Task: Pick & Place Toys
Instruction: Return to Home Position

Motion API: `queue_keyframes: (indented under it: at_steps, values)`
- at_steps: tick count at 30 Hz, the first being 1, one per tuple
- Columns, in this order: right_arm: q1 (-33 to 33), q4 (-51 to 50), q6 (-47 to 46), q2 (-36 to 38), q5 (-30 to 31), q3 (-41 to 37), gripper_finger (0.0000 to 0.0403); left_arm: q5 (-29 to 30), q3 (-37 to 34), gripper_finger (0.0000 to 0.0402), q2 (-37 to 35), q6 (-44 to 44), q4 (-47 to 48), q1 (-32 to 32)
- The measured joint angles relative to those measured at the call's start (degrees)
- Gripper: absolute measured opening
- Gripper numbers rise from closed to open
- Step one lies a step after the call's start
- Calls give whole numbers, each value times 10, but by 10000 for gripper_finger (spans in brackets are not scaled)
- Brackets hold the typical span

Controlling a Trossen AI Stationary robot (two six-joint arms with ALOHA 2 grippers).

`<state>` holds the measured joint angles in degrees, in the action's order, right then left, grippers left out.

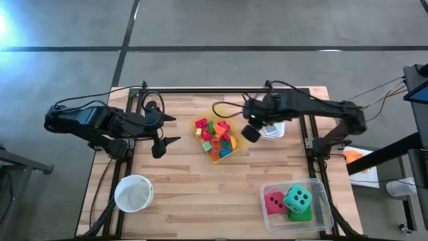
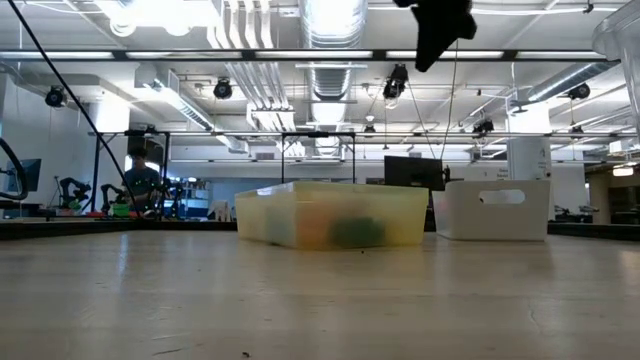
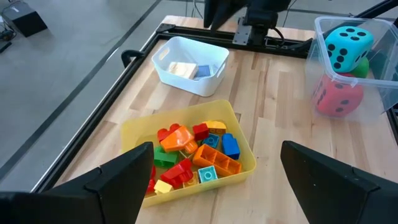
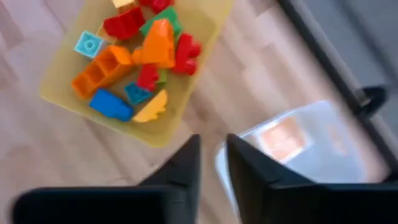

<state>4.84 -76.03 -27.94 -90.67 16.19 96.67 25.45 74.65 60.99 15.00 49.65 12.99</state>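
Several small plastic blocks (image 1: 215, 137) in red, orange, green, blue and yellow lie in the yellow bin (image 3: 245, 158) at the table's middle. A few more blocks (image 3: 186, 70) lie in the white bin (image 1: 274, 129). A teal die (image 1: 297, 197), a pink-red die (image 1: 274, 202) and a green die (image 1: 302, 215) sit in the clear bin (image 1: 322, 201) at the near right. My right gripper (image 4: 213, 155) hangs shut and empty, high above the gap between the yellow and white bins. My left gripper (image 3: 211, 180) stands open and empty at the table's left, facing the yellow bin.
A round white bowl (image 1: 134, 193) stands at the near left. Black frame rails (image 1: 221, 90) run along the table's far edge and down both sides. Bare wood lies between the bowl and the clear bin.
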Motion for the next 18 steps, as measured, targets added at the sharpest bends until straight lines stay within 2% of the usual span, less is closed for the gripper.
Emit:
queue_keyframes:
  at_steps: [2,4,10,13,18]
  values:
    - [-16,21,17,34,42,-37,33,0,0,351,0,-2,0,0]
    - [-29,32,26,66,68,-70,17,0,0,351,0,-7,0,0]
    - [-58,53,26,148,77,-148,41,0,0,351,0,-12,-2,0]
    - [-61,51,59,187,75,-174,57,0,0,351,0,21,-4,0]
    - [-67,87,22,271,77,-257,83,-1,0,351,-24,76,-13,1]
